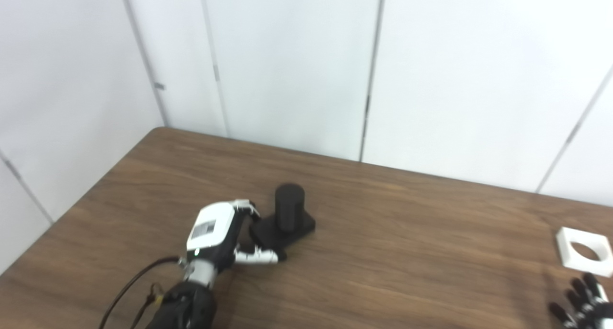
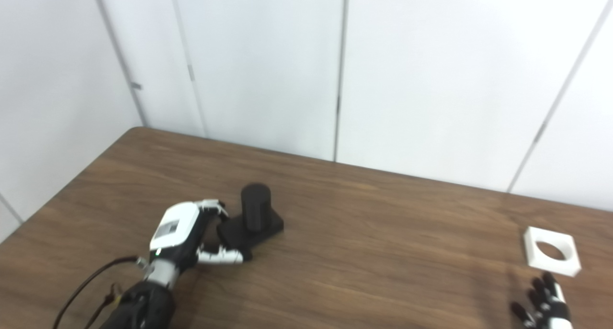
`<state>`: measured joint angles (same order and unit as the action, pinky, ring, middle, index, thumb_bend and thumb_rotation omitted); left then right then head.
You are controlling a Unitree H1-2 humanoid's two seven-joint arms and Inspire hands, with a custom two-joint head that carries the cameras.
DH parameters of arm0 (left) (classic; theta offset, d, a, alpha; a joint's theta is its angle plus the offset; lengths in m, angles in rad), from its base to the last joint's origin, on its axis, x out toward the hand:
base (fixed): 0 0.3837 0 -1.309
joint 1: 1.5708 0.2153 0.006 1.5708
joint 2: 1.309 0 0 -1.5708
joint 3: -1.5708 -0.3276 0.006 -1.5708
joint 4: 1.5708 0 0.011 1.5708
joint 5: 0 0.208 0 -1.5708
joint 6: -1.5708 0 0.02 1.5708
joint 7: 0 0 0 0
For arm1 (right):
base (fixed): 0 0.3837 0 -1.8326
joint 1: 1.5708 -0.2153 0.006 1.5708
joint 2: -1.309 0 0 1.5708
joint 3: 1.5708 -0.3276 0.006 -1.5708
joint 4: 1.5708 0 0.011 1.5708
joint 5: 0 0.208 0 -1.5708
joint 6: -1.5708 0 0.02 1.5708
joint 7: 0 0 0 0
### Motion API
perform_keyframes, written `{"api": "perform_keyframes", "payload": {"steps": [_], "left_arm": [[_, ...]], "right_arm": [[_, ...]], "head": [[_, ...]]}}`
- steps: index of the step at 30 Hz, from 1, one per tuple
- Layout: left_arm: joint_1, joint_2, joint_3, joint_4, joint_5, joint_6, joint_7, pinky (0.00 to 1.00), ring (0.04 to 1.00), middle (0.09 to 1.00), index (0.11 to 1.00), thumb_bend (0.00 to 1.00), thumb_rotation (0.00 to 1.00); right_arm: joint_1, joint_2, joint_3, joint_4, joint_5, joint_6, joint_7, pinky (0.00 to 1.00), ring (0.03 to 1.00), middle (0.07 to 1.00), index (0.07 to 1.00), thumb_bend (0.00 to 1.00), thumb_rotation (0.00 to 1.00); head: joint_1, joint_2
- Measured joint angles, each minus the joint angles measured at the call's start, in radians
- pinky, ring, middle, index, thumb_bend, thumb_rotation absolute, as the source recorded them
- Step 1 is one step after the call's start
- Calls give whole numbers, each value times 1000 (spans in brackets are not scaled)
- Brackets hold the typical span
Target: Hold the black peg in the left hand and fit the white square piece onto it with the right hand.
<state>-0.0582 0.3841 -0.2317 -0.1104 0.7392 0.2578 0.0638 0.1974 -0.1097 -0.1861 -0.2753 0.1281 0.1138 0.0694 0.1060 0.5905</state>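
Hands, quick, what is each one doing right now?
Left hand: fingers closing around the base of the black peg, which stands on the table; firm grip cannot be told.
Right hand: open, empty, near the white square piece.

We saw the black peg (image 1: 289,207) standing upright as a short round cylinder on its flat, dark square base, left of the bench's middle. The white square piece (image 1: 584,251) lay flat near the right edge, well apart from the peg, a round hole through its centre showing the wood beneath.
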Motion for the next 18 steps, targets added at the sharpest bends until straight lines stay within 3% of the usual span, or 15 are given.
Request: {"api": "perform_keyframes", "payload": {"steps": [11, 18], "left_arm": [[104, 2, -113, -161, -75, -151, -166, 884, 933, 878, 492, 494, 47], [126, 6, -169, -171, -86, -270, -207, 899, 924, 852, 491, 501, 44]], "right_arm": [[0, 9, 50, -82, -49, 46, -27, 913, 976, 969, 997, 405, 1000], [0, 11, 73, -99, -64, 79, -40, 892, 972, 950, 972, 463, 1000]], "head": [[-109, 67], [-170, 104]]}}
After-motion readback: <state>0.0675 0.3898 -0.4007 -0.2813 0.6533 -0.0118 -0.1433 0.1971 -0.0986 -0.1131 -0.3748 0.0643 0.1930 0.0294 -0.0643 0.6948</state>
